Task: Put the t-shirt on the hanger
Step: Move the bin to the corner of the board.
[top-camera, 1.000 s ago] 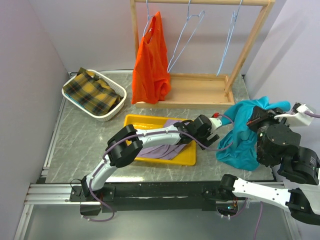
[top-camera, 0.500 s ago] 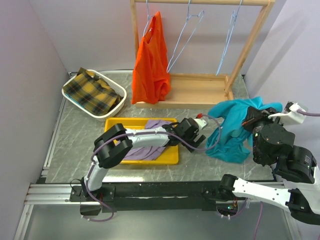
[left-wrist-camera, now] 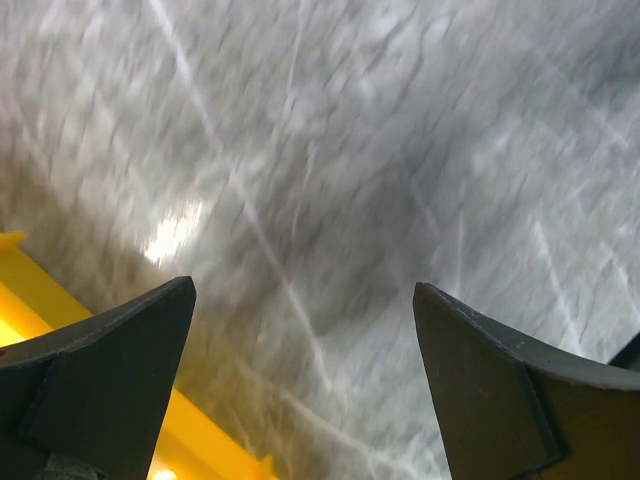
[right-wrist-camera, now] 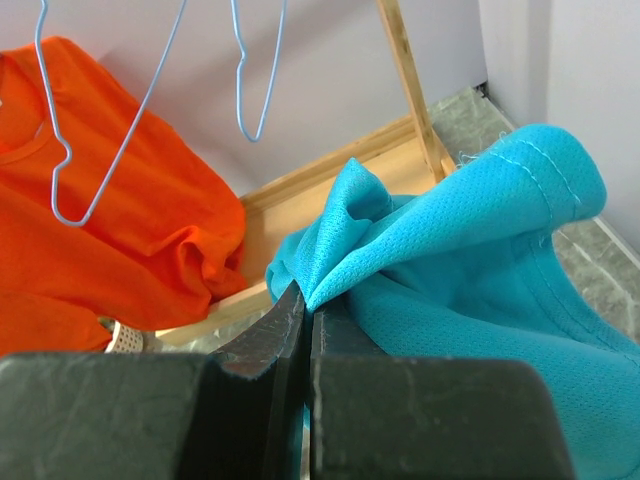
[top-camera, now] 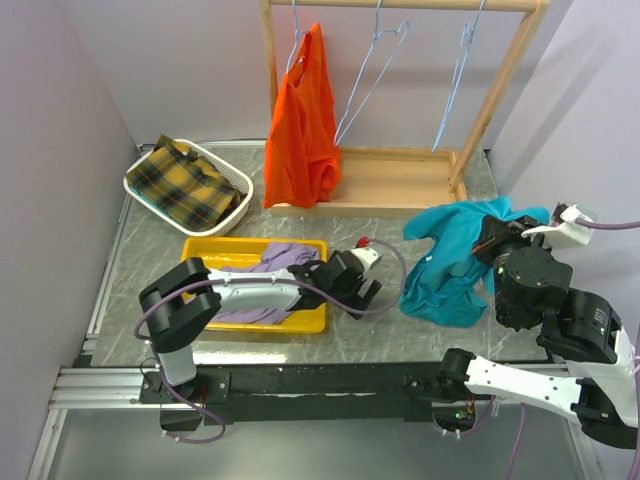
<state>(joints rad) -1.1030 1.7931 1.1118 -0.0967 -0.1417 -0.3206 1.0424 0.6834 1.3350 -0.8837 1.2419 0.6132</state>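
The teal t-shirt hangs bunched from my right gripper, its lower part draped on the table. In the right wrist view the right gripper is shut on a fold of the t-shirt. Two bare pale-blue wire hangers hang on the wooden rack; both show in the right wrist view. A third hanger carries the orange garment. My left gripper is open and empty, low over the marble just right of the yellow tray; its fingers stand wide apart.
The wooden rack base stands at the back. The orange garment hangs at its left. A yellow tray holds a lilac cloth. A white basket with plaid cloth sits at the far left.
My left arm has drawn back to the left and the yellow tray has slid left with it. My right gripper has carried the t-shirt a little to the left.
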